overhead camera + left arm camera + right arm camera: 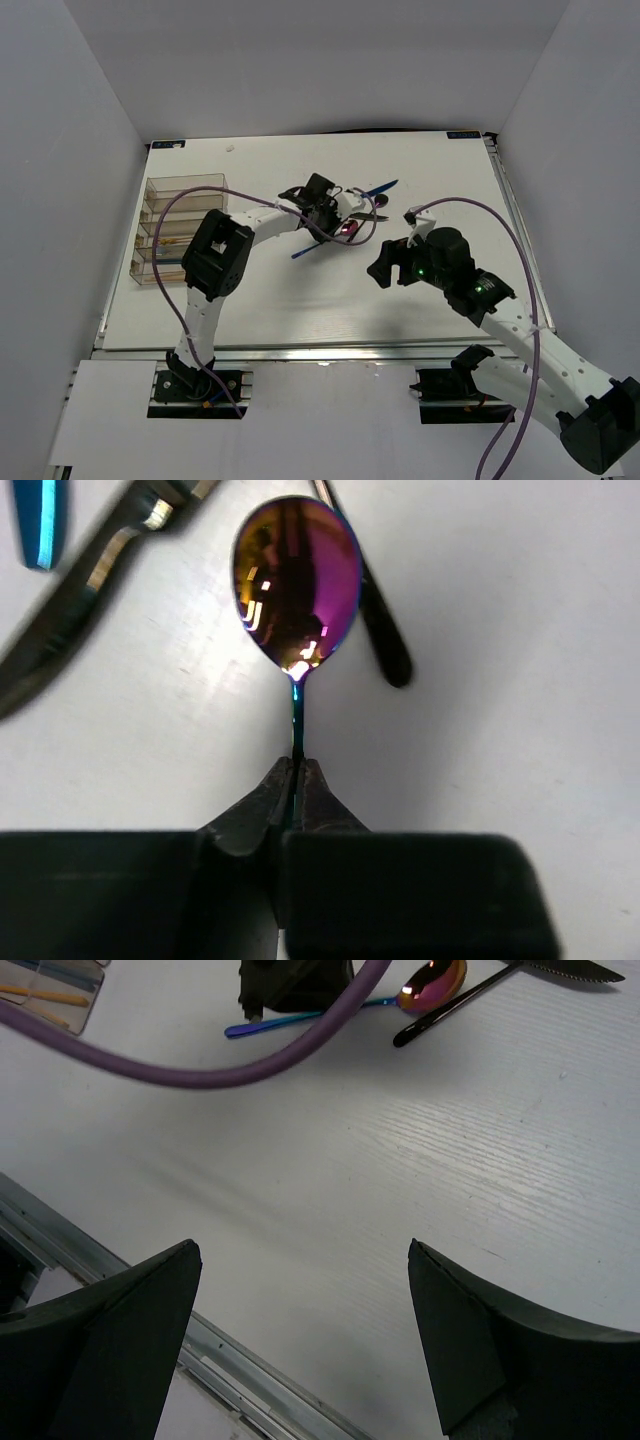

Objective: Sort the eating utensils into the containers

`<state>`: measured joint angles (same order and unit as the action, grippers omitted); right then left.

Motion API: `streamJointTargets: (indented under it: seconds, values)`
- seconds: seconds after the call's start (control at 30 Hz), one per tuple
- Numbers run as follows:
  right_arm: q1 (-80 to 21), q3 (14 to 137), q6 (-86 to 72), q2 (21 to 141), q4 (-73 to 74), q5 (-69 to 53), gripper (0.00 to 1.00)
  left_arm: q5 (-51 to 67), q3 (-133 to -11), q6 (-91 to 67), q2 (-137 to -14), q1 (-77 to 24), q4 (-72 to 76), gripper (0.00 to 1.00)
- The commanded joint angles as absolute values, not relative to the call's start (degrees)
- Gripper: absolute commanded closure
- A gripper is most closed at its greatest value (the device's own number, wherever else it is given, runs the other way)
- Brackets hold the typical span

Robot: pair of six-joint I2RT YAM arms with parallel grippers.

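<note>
Clamping the thin stem of the rainbow spoon (297,585), the left pincer (297,770) has its jaws squeezed together right on it, with the bowl pointing away from the fingers. Just beside the bowl there's a black-handled piece (385,630), a dark knife (80,610) and a blue piece (40,520), all down on the white bench (400,310). The right pincer (305,1260) hangs over bare bench with its jaws wide apart and nothing in them. The clear organiser (185,190) sits well apart at the bench's left edge, with an orange stick (45,997) inside.
</note>
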<state>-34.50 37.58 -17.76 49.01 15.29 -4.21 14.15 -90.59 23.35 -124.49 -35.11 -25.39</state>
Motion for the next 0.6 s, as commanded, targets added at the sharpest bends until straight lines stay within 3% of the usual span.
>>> streamJointTargets:
  seconds: [0.0,0.03,0.33,0.57]
  values:
    - [-34.5,36.7,-17.5,46.9,14.5,-4.7,0.12,11.8,-82.2,19.0,-120.4,-37.3,-25.8,0.92]
    - [-34.5,36.7,-17.5,46.6,14.6,-4.6,0.12,10.9,-81.1,18.5,-119.3,-37.7,-25.4,1.0]
    - [-34.5,36.5,-17.8,43.7,15.3,-3.9,0.12,-4.3,-79.9,9.0,-109.2,-37.5,-23.1,1.0]
    - [-34.5,36.2,-18.0,42.7,16.0,-3.4,0.12,-7.5,-79.5,-2.2,-102.7,-32.1,-20.7,1.0]
